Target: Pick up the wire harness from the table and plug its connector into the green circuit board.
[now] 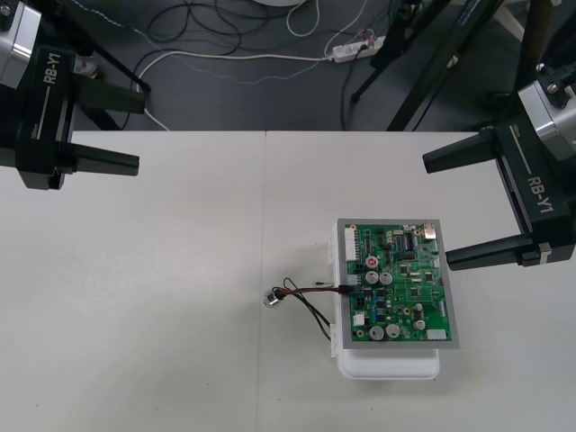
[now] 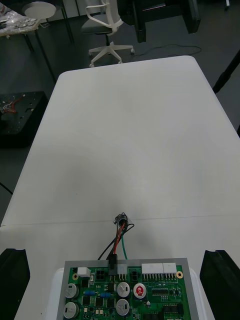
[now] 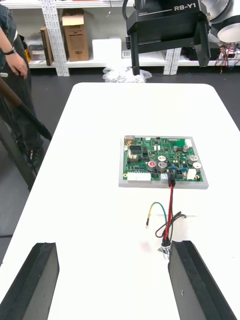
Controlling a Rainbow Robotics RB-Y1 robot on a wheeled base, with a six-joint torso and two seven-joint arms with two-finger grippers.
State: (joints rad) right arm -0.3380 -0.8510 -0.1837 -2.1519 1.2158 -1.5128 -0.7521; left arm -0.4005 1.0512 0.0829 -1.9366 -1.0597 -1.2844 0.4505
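The green circuit board [image 1: 396, 283] lies on its white base [image 1: 387, 364] right of the table's middle. The wire harness [image 1: 306, 295] runs from the board's left edge out onto the table. Its black plug [image 1: 346, 290] sits in a connector on that edge, as the plug [image 3: 171, 176] and the plug [image 2: 112, 262] show close up. The round metal socket [image 1: 270, 298] rests on the table. My left gripper [image 1: 121, 130] is open at the far left, well away. My right gripper [image 1: 436, 213] is open, hovering just right of the board. Neither holds anything.
Dark floor with cables and a power strip [image 1: 355, 49] lies beyond the table's far edge. A seam [image 1: 265, 225] runs down the tabletop. In the left wrist view the right gripper [image 3: 167, 30] hangs beyond the board [image 3: 162, 160].
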